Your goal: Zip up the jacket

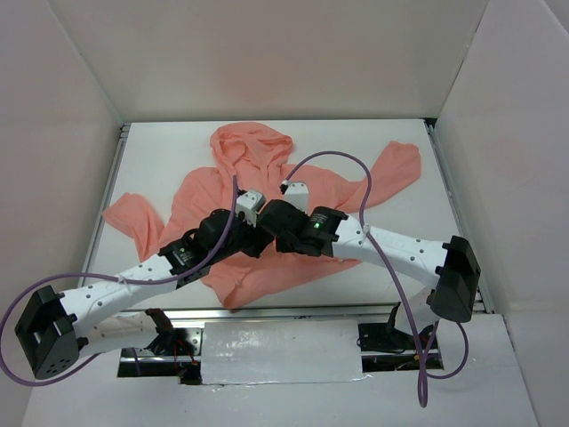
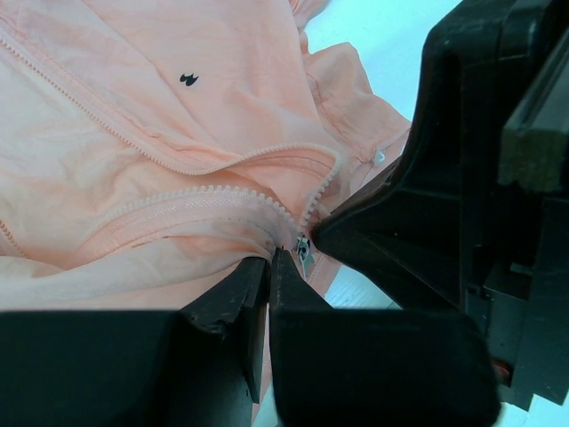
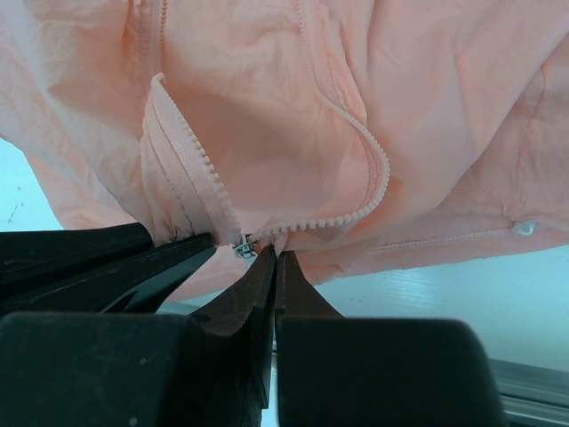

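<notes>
Jacket (image 1: 267, 200), hood (image 1: 252, 144) at 12 o'clock; left pincer (image 2: 269, 260) and right pincer (image 3: 274, 256) each closed tight on it (beside slider (image 3: 242, 251)).

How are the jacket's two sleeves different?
The left-side sleeve lies closer to the near edge of the table. The right-side sleeve lies farther back, about level with the hood. The left-side sleeve points out sideways, while the right-side sleeve angles toward the far corner. Both are salmon-pink, lie flat, and belong to one jacket.
</notes>
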{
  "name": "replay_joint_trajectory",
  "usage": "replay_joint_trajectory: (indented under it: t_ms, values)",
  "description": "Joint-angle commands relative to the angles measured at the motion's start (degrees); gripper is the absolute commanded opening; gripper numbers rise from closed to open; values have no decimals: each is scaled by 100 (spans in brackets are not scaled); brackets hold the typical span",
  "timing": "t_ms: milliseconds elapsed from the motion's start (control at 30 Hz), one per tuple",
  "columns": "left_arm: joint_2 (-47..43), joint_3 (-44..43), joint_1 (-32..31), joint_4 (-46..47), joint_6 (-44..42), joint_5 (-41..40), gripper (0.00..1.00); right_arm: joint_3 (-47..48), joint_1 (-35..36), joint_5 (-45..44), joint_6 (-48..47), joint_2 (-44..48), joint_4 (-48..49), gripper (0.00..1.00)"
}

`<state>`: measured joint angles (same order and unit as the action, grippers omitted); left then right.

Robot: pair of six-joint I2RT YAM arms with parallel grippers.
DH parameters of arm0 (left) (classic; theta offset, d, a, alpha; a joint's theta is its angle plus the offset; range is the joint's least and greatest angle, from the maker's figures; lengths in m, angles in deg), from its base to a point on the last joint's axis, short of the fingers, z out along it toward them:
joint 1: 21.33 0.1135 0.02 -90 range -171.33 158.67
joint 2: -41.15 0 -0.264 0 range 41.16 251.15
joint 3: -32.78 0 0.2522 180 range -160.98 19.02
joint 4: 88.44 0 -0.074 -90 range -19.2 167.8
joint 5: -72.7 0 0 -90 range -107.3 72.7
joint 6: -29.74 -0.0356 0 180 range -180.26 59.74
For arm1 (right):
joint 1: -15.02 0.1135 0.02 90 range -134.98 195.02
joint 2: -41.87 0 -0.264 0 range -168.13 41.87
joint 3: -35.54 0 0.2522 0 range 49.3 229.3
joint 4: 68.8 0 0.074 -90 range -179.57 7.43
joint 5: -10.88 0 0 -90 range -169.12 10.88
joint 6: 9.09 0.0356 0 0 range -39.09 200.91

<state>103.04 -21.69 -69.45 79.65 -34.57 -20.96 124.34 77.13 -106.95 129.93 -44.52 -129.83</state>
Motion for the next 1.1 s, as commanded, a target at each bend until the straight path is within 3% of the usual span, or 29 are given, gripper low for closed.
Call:
replay_joint_trajectory:
  t_ms: [0, 733, 1067]
  values:
    - [51, -25, -40, 378, -47, 67, 0, 291, 47, -231, 126, -9, -134, 0]
    - [7, 195, -57, 606, -20, 296, 0, 458, 38, -301, 407, -115, -354, 0]
    - [-63, 406, -57, 694, -91, 550, 0, 221, -120, -187, 346, 351, -20, 0]
